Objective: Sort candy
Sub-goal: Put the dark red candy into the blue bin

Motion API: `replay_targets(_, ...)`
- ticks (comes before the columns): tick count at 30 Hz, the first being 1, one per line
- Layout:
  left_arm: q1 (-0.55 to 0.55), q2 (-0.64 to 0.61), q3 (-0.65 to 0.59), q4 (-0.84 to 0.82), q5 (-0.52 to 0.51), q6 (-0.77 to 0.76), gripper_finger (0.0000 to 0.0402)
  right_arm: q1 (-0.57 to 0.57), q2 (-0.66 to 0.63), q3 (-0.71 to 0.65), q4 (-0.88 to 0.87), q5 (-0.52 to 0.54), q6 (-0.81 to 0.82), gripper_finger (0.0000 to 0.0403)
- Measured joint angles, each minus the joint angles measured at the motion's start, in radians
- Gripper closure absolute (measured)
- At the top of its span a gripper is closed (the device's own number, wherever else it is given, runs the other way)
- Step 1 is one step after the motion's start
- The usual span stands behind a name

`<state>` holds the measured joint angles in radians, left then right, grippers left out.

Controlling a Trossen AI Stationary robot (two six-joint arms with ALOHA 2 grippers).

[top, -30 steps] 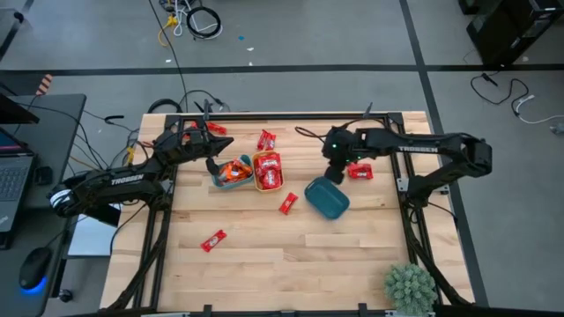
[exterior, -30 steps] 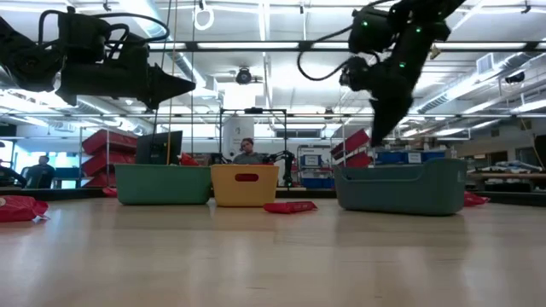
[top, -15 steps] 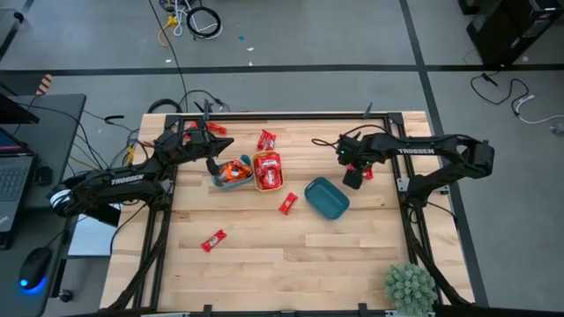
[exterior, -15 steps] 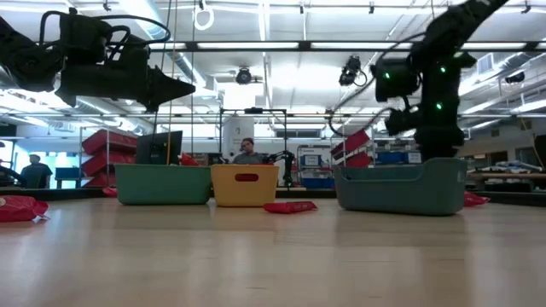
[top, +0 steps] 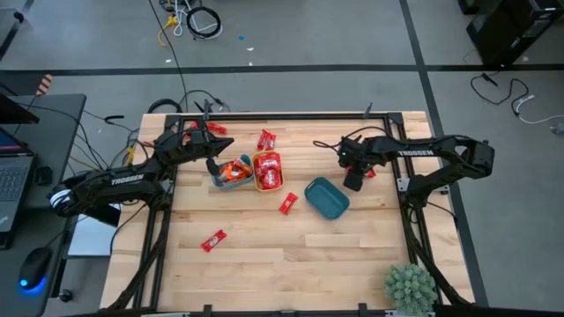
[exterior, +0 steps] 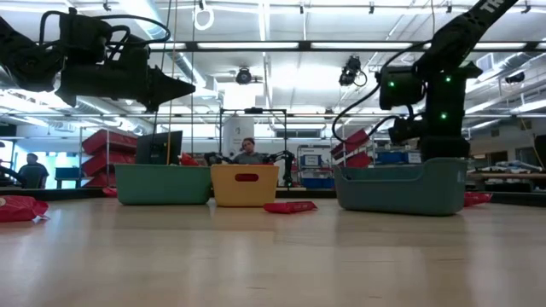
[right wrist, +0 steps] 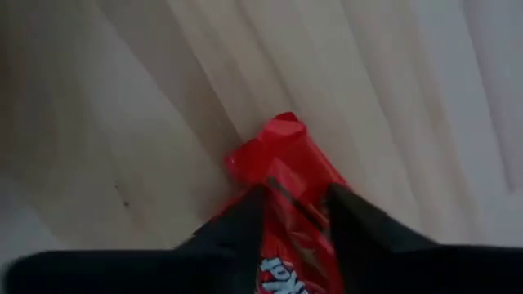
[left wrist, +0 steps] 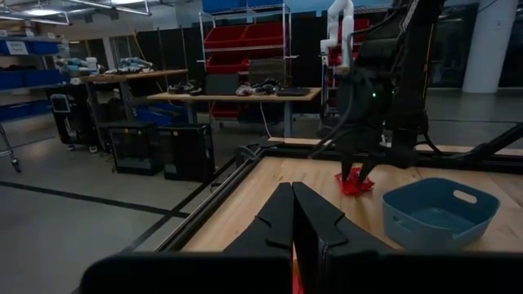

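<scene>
Table (top: 291, 255): light wooden slats, black frame.
Teal bowl (top: 327, 197): right of centre, tilted.
Yellow bowl (top: 268, 171): centre, far half.
Blue bowl (top: 232, 173): touching the yellow bowl's left side.
Potted plant (top: 409, 286): near right corner.
Laptop (top: 11, 176): side desk, far left.
Mouse (top: 33, 265): same desk, nearer.
Cable coil (top: 204, 21): floor, beyond the table.

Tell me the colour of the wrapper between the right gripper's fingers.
Shiny red with white lettering, on the candy; the right wrist view shows it best.
</scene>
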<state>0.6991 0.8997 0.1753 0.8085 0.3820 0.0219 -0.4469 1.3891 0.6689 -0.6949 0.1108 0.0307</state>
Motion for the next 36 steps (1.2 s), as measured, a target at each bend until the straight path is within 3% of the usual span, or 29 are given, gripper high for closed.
replay_targets(3, 0.000, 0.000, 0.000, -0.001, 0.000, 0.000, 0.0401, 0.000, 0.000, 0.000, 0.016, 0.000, -0.005, 0.0358)
replay_targets(5, 0.000, 0.000, 0.000, -0.001, 0.000, 0.000, 0.0401, 0.000, 0.000, 0.000, 0.032, 0.000, -0.013, 0.0390)
replay_targets(16, 0.000, 0.000, 0.000, -0.002, 0.000, 0.000, 0.0401, 0.010, 0.000, 0.089, 0.047, 0.031, -0.031, 0.0402)
replay_targets(21, 0.000, 0.000, 0.000, -0.015, 0.000, 0.000, 0.0401, 0.015, -0.001, 0.155, -0.027, -0.003, 0.003, 0.0401)
replay_targets(24, 0.000, 0.000, 0.000, -0.034, 0.000, 0.000, 0.0401, 0.015, -0.002, 0.148, -0.088, -0.004, 0.024, 0.0389)
replay_targets(32, 0.000, 0.000, 0.000, -0.045, 0.000, 0.003, 0.0401, 0.014, -0.001, 0.074, -0.074, -0.004, 0.053, 0.0288)
replay_targets(36, 0.000, 0.000, 0.000, -0.045, 0.000, 0.003, 0.0401, -0.002, -0.001, 0.042, -0.055, -0.003, 0.040, 0.0264)
